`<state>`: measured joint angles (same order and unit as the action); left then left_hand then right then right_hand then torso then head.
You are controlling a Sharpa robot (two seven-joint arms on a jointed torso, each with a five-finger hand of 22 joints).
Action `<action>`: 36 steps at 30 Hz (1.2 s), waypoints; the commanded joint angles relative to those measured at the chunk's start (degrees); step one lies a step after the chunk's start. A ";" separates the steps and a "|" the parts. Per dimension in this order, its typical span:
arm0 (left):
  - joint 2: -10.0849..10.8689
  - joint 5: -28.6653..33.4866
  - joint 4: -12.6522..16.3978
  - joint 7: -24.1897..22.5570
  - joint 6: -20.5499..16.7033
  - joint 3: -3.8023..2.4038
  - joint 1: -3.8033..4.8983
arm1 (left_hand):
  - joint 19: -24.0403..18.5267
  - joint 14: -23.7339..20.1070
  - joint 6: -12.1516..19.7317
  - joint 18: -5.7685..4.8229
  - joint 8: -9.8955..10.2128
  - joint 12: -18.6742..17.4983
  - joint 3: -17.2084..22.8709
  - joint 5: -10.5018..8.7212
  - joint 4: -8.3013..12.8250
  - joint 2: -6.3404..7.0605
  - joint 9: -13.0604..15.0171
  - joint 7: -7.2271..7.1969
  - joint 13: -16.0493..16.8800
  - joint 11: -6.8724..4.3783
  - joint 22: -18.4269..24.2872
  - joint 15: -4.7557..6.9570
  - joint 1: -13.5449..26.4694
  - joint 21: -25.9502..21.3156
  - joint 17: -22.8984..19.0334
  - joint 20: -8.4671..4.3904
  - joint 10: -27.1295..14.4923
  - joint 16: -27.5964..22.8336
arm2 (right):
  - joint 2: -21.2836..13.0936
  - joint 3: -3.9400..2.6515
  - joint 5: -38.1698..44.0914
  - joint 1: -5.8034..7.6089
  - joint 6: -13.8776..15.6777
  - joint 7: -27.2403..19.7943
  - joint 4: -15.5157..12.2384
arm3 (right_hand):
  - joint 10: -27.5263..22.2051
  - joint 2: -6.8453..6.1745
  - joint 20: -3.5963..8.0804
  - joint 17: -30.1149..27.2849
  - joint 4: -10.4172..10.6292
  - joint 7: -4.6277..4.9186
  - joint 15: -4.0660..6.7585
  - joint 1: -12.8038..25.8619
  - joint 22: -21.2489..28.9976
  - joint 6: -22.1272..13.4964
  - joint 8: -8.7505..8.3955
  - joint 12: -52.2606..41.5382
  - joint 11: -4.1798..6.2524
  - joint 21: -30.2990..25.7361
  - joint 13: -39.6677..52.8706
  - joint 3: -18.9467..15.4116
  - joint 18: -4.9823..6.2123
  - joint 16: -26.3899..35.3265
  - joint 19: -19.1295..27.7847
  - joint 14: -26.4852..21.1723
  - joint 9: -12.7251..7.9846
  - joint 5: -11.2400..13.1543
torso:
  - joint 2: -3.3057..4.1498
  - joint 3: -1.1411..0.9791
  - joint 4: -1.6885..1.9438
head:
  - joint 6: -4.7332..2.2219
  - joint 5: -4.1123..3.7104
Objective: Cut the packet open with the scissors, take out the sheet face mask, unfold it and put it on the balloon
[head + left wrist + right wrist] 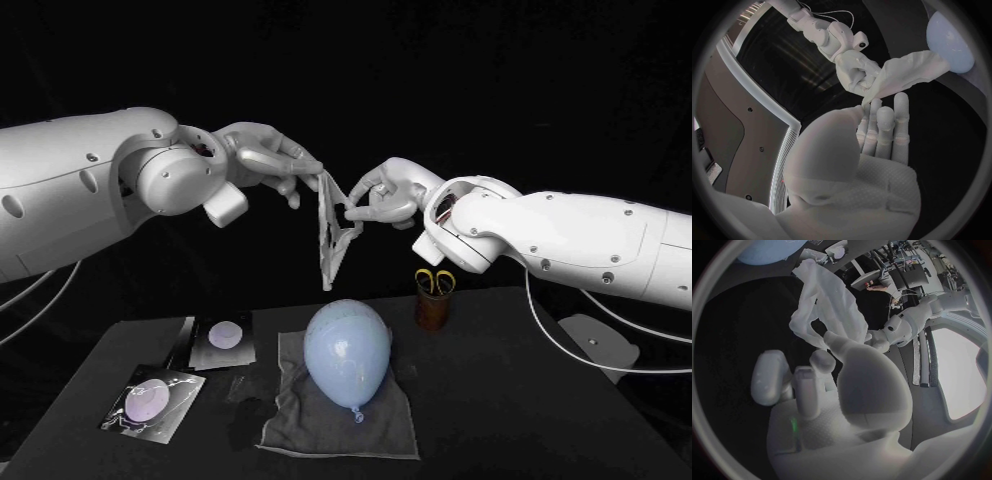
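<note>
Mask (pixel 332 235) is up in the air, pinched between both hands; it hangs as a narrow, partly opened sheet with its long axis running 12 to 6 o'clock, holes showing, the lower end loose.

Left hand (pixel 271 158) pinches the top edge from the mask's 10 o'clock side; right hand (pixel 389 190) pinches it from the 2 o'clock side, a little lower; both hands are closed on the sheet, the other fingers curled or spread round the grip; the wrist views show the same shared hold.

Balloon (pixel 346 350) lies at 6 o'clock from the mask's loose end, apart from it; its long axis also runs 12 to 6, knot at 6; it rests on a grey cloth (pixel 310 425) on the table (pixel 534 400). Judgement: mask and balloon axes already line up; the coming move looks like a widening of the sheet, then a drop toward 6; the right hand seems slightly nearer the balloon.

Scissors (pixel 434 280) stand in a brown holder (pixel 431 312) at the balloon's 1 o'clock, close under the right wrist; likely the tight side for a descent. A packet (pixel 221 338) and a second packet (pixel 152 402) lie at the balloon's 9 and 8 o'clock, well clear of it. Bare table at 3 o'clock gives room.
</note>
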<state>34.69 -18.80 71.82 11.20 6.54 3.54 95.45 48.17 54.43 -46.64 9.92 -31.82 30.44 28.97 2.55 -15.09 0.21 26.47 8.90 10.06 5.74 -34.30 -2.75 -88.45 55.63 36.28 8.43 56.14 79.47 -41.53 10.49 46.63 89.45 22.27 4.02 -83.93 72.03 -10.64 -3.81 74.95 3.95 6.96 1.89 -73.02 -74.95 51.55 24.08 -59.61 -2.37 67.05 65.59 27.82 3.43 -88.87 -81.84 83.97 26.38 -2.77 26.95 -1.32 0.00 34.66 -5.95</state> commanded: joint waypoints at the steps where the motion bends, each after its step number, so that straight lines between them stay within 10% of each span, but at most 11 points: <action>1: 0.13 0.52 0.33 -1.16 1.68 -0.09 0.07 | 0.44 0.63 0.35 0.59 -0.42 -0.34 0.59 0.19 0.13 -0.54 16.40 0.16 -0.11 0.10 -0.13 0.00 -0.13 0.36 0.50 0.15 0.51 0.36 | -0.27 0.03 -2.79 -0.35 -2.42 -1.93 -0.37 | -0.62 -0.60 -0.43 12.13 0.78 0.41 -0.52 1.12 -9.23 -0.92 -0.84 0.37 -0.24 -0.44 -0.36 -1.39 0.72 0.20 0.18 5.25 -0.49 -0.01 | -0.02 0.01 0.00 | 0.12 0.00; 26: 1.29 -0.32 1.17 -2.37 4.21 -0.12 0.10 | 0.86 2.58 0.50 0.57 -0.58 -1.34 0.64 0.18 0.15 -0.58 17.15 0.12 -0.48 0.05 -0.43 0.06 -0.03 0.88 2.90 0.06 1.26 1.58 | -2.47 0.13 -7.10 -4.00 -6.68 -5.08 -0.38 | -1.34 -1.96 -1.46 11.95 3.10 1.24 -1.36 0.70 -9.17 -2.68 -3.56 -0.13 -1.09 -1.04 -0.64 -6.24 0.88 0.25 0.45 5.13 -2.12 0.00 | -0.01 0.04 0.04 | 0.15 -0.08; 36: 1.52 -0.88 1.18 -2.61 4.16 -0.12 0.10 | 0.88 2.60 0.50 0.57 -0.59 -1.38 0.64 0.18 0.16 -0.58 17.19 0.12 -0.49 0.05 -0.44 0.06 -0.04 0.91 2.92 0.05 1.30 1.62 | -2.95 0.13 -8.39 -4.99 -7.99 -6.61 -0.46 | 0.68 0.83 -1.35 12.44 1.85 0.70 -0.97 -4.25 -9.46 -0.29 -3.57 -3.46 -0.56 0.02 1.51 -5.25 0.76 0.02 0.01 5.27 -2.54 -0.01 | -0.01 0.03 0.04 | 0.24 0.08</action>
<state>36.22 -19.25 72.93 9.67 10.01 3.51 95.47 48.55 56.74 -46.23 9.72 -32.24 29.25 29.12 2.53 -15.24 0.10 26.48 8.90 9.65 5.74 -34.66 -2.68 -88.57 56.35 39.13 8.41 56.94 80.76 -44.44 10.65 39.19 84.51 16.06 -0.83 -84.35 72.33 -9.79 -5.05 74.95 5.99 7.59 1.00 -76.78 -74.95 50.83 20.60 -62.75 -2.96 66.73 66.86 22.51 3.42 -88.66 -81.44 84.02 23.91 -2.77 26.94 -1.30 0.05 34.88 -5.88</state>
